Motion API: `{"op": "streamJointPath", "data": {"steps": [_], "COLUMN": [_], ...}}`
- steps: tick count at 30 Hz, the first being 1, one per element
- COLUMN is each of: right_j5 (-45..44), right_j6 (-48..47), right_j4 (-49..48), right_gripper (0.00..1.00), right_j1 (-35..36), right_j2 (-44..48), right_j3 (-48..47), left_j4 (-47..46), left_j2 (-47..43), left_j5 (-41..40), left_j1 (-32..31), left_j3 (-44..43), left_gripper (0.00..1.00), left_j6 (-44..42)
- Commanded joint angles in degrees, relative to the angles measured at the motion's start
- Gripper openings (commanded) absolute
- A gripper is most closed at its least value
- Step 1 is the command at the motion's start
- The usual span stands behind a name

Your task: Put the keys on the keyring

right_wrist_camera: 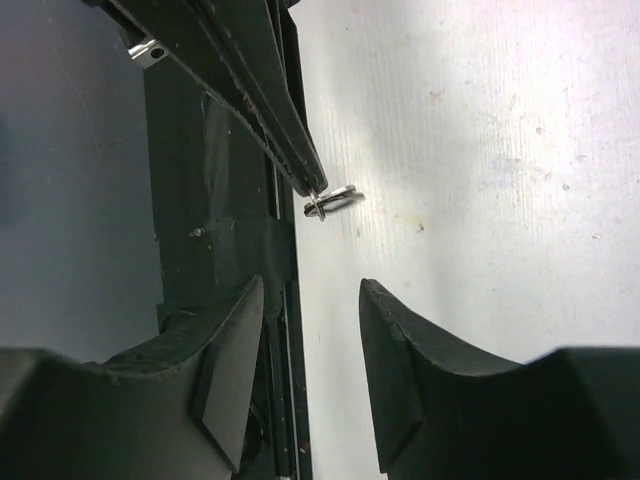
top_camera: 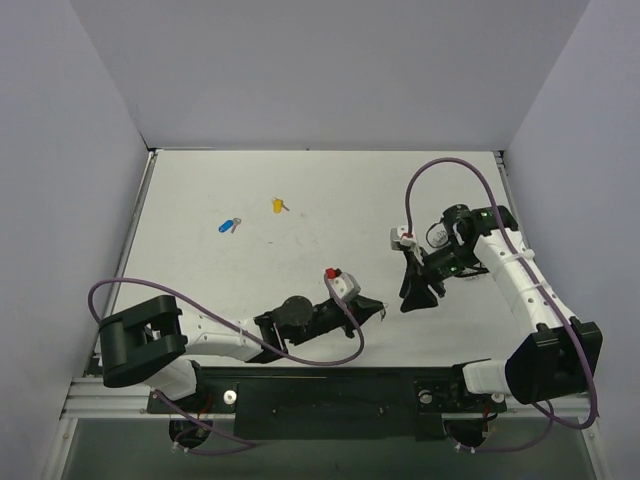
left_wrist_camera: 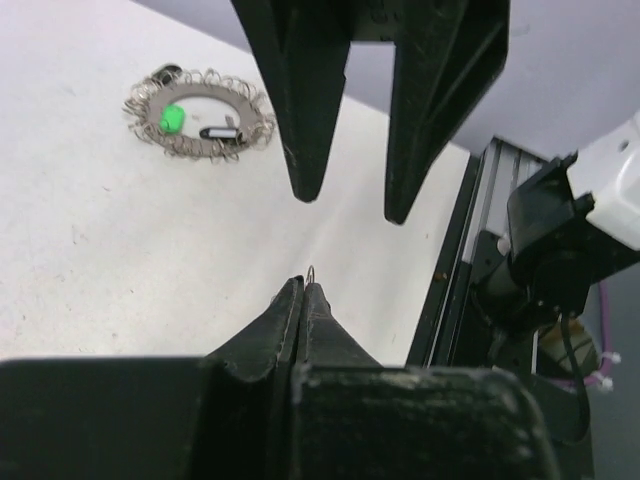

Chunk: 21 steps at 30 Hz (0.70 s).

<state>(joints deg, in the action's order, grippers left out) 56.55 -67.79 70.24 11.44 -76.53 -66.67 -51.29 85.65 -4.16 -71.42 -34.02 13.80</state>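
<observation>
Two tiny keys lie on the white table point(top_camera: 300, 170), toward its far left and well apart from both grippers. The blue key point(top_camera: 229, 225) lies diagonally, with its coloured head nearer and to the left and its silver blade pointing away to the right. The yellow key point(top_camera: 279, 205) lies just beyond it, blade pointing right. A green key point(left_wrist_camera: 172, 118) rests inside a flat metal ring fringed with wire loops point(left_wrist_camera: 200, 140); its blade cannot be made out.

The left gripper point(left_wrist_camera: 305, 288) reaches across the near edge of the table. Its jaws are pressed together on a small silver wire ring point(right_wrist_camera: 330, 198), which pokes out past the tips. The right gripper point(left_wrist_camera: 350, 205) points back at it, just beside the ring but not touching. Its two fingers stand moderately apart with nothing between them.
</observation>
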Motion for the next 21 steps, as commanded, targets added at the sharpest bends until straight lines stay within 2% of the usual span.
{"op": "streamJointPath", "data": {"steps": [1, 5, 11, 15, 17, 18, 21], "right_j5": [9.26, 13.66, 17.09, 18.59, 19.21, 19.64, 20.08], "right_j6": [-3.22, -6.12, -12.0, -24.12, -31.24, -34.31, -33.81], "right_j4": [2.54, 2.36, 3.67, 10.87, 19.01, 19.76, 19.68], "right_gripper": [0.4, 0.4, 0.39, 0.39, 0.39, 0.38, 0.37], "right_j1": [-1.51, -1.6, -1.69, -2.56, -3.35, -4.05, -4.5], "right_j2": [2.17, 2.27, 2.7, 2.09, 1.21, 0.43, 0.24], "right_j3": [2.34, 4.27, 5.59, 4.89, 3.14, 2.69, 1.55], "left_j4": [-19.79, -25.08, -27.98, -28.52, -28.52, -28.43, -28.43], "left_j2": [-2.33, -1.27, 0.31, 0.92, 0.84, 0.84, 0.84], "left_j5": [-5.32, -6.47, -5.77, -5.07, -4.8, -4.54, -4.1], "left_j1": [0.4, 0.4, 0.4, 0.4, 0.4, 0.4, 0.4], "left_j3": [2.81, 3.52, 3.52, 3.61, 3.87, 3.96, 4.4], "left_gripper": [0.0, 0.0, 0.0, 0.0, 0.0, 0.0, 0.0], "left_j6": [5.0, 6.76, 8.7, 9.14, 9.14, 9.14, 9.05]}}
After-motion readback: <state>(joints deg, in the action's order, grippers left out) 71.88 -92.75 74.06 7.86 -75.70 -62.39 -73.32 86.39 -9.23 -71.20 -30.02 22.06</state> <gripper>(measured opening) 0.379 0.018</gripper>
